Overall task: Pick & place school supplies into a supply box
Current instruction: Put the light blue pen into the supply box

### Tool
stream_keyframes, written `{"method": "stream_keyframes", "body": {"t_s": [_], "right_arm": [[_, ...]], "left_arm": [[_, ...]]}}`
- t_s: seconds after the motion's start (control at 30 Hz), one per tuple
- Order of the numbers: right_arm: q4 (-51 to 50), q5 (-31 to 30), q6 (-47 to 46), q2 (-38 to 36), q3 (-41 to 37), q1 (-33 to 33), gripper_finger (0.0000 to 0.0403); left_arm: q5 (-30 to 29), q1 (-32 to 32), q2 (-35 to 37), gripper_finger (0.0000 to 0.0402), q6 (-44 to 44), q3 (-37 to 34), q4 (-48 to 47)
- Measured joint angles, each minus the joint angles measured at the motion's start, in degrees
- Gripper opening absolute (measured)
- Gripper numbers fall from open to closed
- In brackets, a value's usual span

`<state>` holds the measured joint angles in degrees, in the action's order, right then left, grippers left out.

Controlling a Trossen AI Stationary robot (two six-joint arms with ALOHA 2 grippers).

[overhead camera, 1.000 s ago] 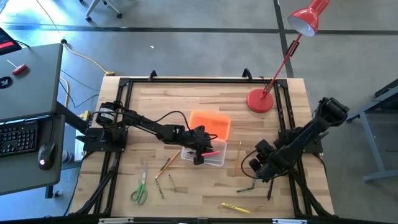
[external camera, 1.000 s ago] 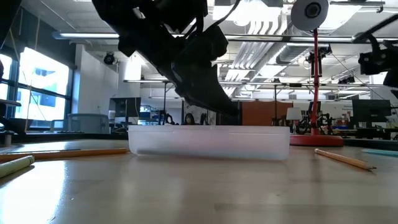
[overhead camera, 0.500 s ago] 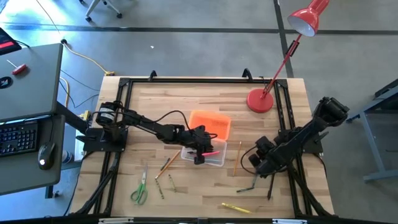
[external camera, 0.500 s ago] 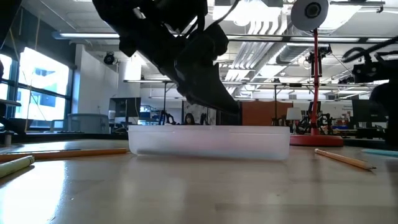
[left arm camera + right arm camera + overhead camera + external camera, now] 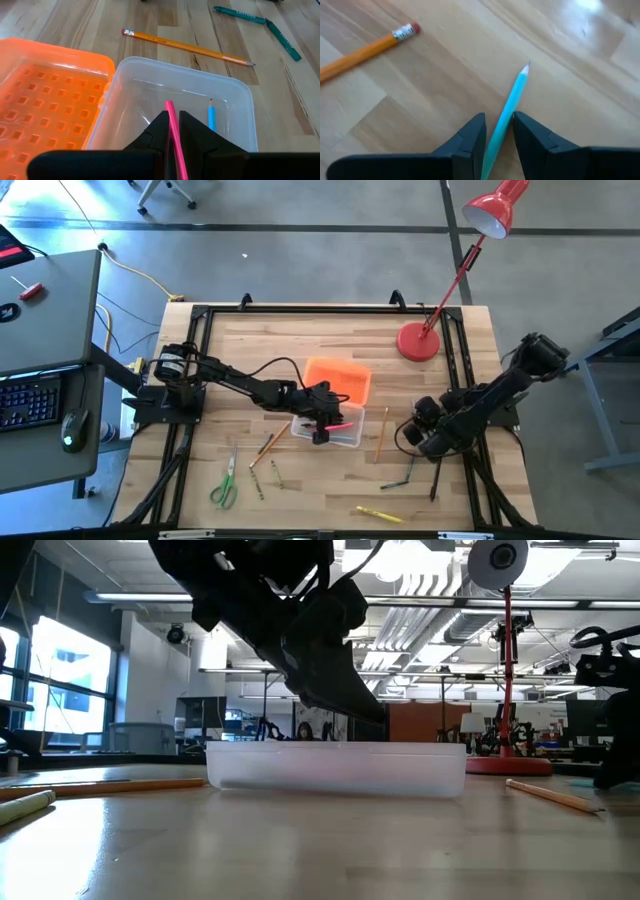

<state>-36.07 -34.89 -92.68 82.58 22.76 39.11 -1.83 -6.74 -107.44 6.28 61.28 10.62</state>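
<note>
The supply box (image 5: 180,95) is a clear case with its orange lid (image 5: 50,95) open beside it; it stands mid-table (image 5: 330,428). A blue pencil (image 5: 211,117) lies inside. My left gripper (image 5: 172,131) hangs over the box, shut on a pink pencil (image 5: 171,112). My right gripper (image 5: 499,131) is near the table's right side (image 5: 415,438), part open around a light blue pencil (image 5: 512,100). Green-handled scissors (image 5: 225,485) and loose pencils (image 5: 265,448) lie flat on the wood. My left gripper pinches the pink pencil's shaft (image 5: 173,127) between its two fingers, coming from above the box. The pencil runs along the fingers and sticks out past their tips into the open box. My right gripper has the light blue pencil's shaft (image 5: 501,122) between its two parted fingers, not yet pinched. The pencil lies along the fingers, its sharpened tip (image 5: 527,65) sticking out ahead over the wood.
An orange pencil (image 5: 381,433) lies between the box and my right gripper. Green crayons (image 5: 400,478) and a yellow pen (image 5: 380,513) lie toward the near right. The red lamp base (image 5: 418,342) stands at the far right. Black frame rails border the table.
My right gripper has moved a little toward the table's far right, away from the green crayons. My left gripper has stayed over the box.
</note>
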Motion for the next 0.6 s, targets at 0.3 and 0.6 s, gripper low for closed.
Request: {"method": "stream_keyframes", "body": {"t_s": [0.3,0.6], "right_arm": [[12.46,-9.81,5.19,4.23,-4.14,-1.81,0.0084],[30.03,-18.02,12.43,5.84,-11.32,-2.82,0.0084]], "left_arm": [[-0.17,0.00,0.00,0.0074,1.10,0.00,-0.05],[-0.66,0.00,0.00,0.0074,1.49,0.00,-0.23]]}}
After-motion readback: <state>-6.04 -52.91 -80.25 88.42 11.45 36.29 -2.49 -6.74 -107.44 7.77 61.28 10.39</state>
